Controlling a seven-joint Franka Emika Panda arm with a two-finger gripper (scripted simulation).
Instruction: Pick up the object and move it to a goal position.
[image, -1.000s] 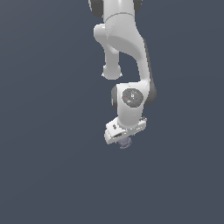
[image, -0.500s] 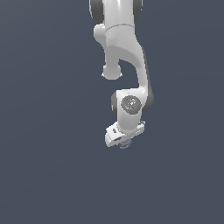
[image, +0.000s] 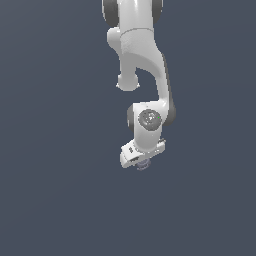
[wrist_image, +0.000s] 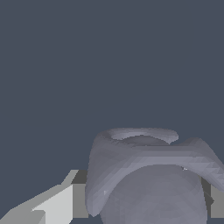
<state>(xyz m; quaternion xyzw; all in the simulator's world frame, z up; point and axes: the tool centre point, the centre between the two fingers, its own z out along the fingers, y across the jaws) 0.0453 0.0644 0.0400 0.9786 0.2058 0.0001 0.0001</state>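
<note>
No writing or labels can be read anywhere. The object (image: 143, 165), a lumpy greyish-purple blob, is seen tucked directly beneath the white gripper (image: 140, 161) in the exterior view, against a plain dark slate background. In the wrist view the object (wrist_image: 148, 175) is shown wedged between the fingers (wrist_image: 59, 203), which are closed against its sides, so it is held in the grasp. Around the gripper, uniform dark background is seen on every side, with nothing else nearby.
</note>
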